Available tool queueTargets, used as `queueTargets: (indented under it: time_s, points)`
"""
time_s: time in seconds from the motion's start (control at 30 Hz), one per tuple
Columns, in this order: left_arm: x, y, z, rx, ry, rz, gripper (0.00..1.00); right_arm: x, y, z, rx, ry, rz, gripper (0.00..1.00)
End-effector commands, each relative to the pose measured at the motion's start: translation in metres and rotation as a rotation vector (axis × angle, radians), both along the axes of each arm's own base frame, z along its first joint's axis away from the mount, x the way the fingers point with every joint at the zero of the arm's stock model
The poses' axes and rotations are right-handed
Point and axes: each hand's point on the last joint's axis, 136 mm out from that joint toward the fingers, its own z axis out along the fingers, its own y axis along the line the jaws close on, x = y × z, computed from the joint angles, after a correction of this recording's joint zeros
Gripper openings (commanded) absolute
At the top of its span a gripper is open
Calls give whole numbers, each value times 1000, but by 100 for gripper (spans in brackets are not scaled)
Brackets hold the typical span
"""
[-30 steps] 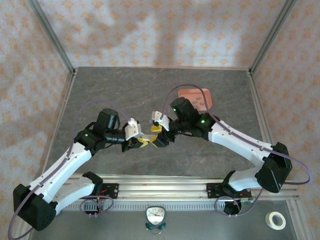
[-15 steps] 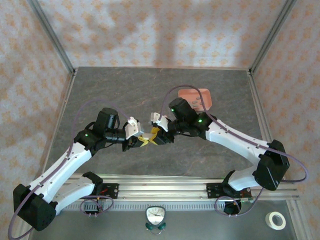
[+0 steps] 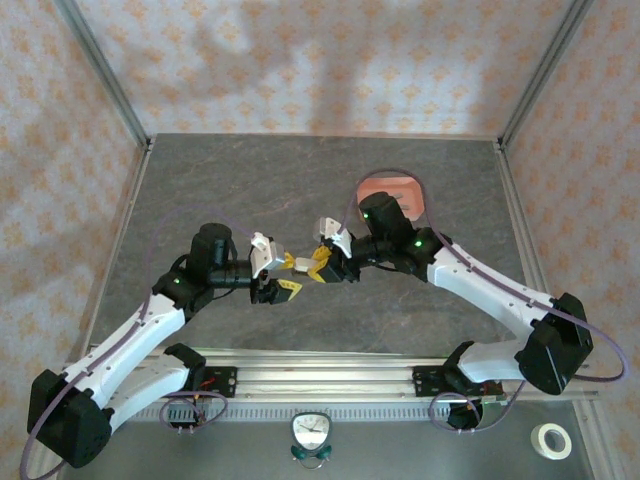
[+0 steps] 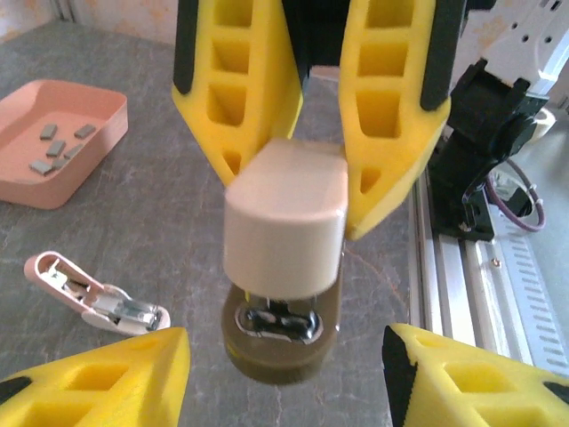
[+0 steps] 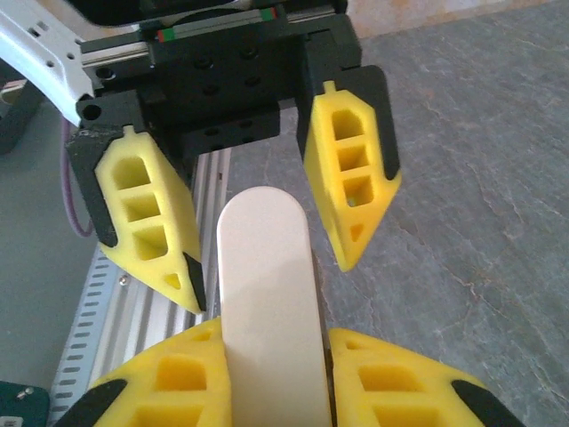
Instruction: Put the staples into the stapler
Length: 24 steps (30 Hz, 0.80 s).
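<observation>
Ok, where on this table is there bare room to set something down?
Free: far-left table between left arm and back wall; right strip between right arm and side frame. Crowded: centre, where left gripper and right gripper meet at the stapler, and beside the pink tray.

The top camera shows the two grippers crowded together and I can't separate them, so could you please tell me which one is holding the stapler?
Observer: The right gripper is. In its wrist view, its fingers clamp both sides of the cream stapler.
Operator: Thank you. Is the left gripper touching it as well?
Observer: No. The left gripper stands open, with one fingertip on either side of the stapler's end and a gap at each.
Operator: Understood. Are there staples in the tray?
Observer: Yes. The left wrist view shows several small grey staples lying loose inside the pink tray.
</observation>
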Motion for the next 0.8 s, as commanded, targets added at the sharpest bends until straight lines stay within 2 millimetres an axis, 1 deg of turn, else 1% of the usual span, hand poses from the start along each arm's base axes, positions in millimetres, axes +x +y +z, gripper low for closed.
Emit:
queueTargets:
  time_s: [0.0, 0.03, 0.17, 0.27, 0.47, 0.5, 0.53, 0.6, 0.63, 0.67, 0.7, 0.77]
  points:
    - [2, -3, 23, -82, -59, -14, 57, -5, 4, 20, 67, -31, 55, 13]
    - [2, -3, 23, -85, -57, -16, 54, -6, 5, 21, 71, -30, 61, 13]
    - [1, -4, 26, -95, -56, -22, 52, -7, 5, 22, 75, -20, 72, 13]
    - [-1, -4, 26, -99, -59, -37, 45, -8, 5, 23, 82, -20, 77, 13]
    - [-7, -4, 23, -81, -65, -74, 42, -9, 6, 28, 98, -11, 96, 14]
    - [-8, -4, 22, -77, -65, -80, 40, -9, 6, 28, 98, -10, 97, 14]
    - [-10, -4, 21, -71, -64, -88, 36, -9, 6, 28, 99, -7, 100, 14]
    - [-11, -4, 19, -54, -62, -98, 23, -9, 7, 29, 101, -6, 101, 14]
    - [-10, -3, 18, -42, -62, -94, 16, -7, 7, 28, 97, -6, 95, 15]
    - [-9, -2, 16, -32, -60, -88, 12, -6, 7, 29, 96, -10, 87, 18]
    - [-8, -1, 16, -21, -62, -80, 9, -3, 7, 29, 93, -11, 70, 24]
    - [-6, 1, 13, 3, -66, -63, 7, 2, 8, 30, 85, -6, 35, 38]
